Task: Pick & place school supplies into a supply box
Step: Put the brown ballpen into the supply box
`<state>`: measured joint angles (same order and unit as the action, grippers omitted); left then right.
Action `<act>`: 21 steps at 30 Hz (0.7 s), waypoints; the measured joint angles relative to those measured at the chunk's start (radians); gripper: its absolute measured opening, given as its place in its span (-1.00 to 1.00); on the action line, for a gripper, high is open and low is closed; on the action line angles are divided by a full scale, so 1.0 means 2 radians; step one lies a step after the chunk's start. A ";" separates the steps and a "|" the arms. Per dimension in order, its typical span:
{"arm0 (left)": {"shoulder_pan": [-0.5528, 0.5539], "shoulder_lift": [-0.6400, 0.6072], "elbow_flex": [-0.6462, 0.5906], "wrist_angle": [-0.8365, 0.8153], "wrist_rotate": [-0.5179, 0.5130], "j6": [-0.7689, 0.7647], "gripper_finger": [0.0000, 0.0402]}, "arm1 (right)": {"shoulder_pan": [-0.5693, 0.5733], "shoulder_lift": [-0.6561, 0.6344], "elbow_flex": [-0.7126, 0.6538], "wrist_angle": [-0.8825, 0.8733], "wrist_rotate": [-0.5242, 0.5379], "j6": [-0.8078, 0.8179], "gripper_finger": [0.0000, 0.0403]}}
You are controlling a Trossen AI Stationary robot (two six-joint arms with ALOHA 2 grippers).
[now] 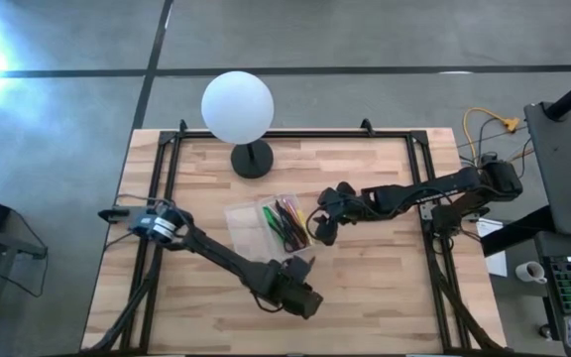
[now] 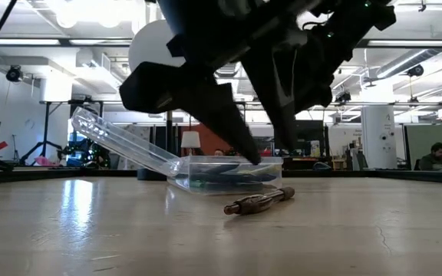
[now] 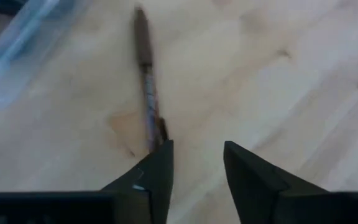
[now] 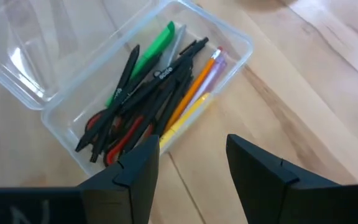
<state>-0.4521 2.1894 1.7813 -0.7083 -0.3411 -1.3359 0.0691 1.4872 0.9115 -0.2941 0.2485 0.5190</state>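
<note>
bright overhead glare, perhaps blurred close-ups

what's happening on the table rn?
Most of the school supplies, green marker, orange pencil, dark pens, red-handled scissors, already lie in the clear plastic supply box, lid open. One dark brown pen lies on the wooden table outside it. The left gripper hovers open at that pen's end, empty. The right gripper hangs open beside the box.

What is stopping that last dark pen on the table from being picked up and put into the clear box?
Nothing visible. The dark pen lies alone on bare wood just ahead of the open left gripper. The supply box beside it stands open, its lid tilted back. The right gripper hovers beside the box.
</note>
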 joint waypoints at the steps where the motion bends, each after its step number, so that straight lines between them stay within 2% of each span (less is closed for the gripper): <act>1: 0.002 0.000 -0.001 -0.007 0.000 -0.005 -0.34 | 0.000 -0.001 0.000 0.000 0.003 -0.001 -0.12; 7: 0.009 0.001 -0.007 -0.026 -0.002 -0.002 -0.19 | 0.000 -0.003 0.000 -0.005 0.009 -0.002 -0.12; 17: 0.015 0.001 -0.071 0.065 -0.002 -0.005 -0.18 | -0.001 -0.003 0.000 -0.005 0.022 -0.002 -0.12; 21: 0.015 -0.001 -0.087 0.071 -0.006 0.000 -0.23 | -0.002 -0.003 0.000 -0.009 0.029 -0.002 -0.12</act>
<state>-0.4225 2.1873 1.6063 -0.5655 -0.3533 -1.3353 0.0654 1.4815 0.9112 -0.3122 0.3074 0.5145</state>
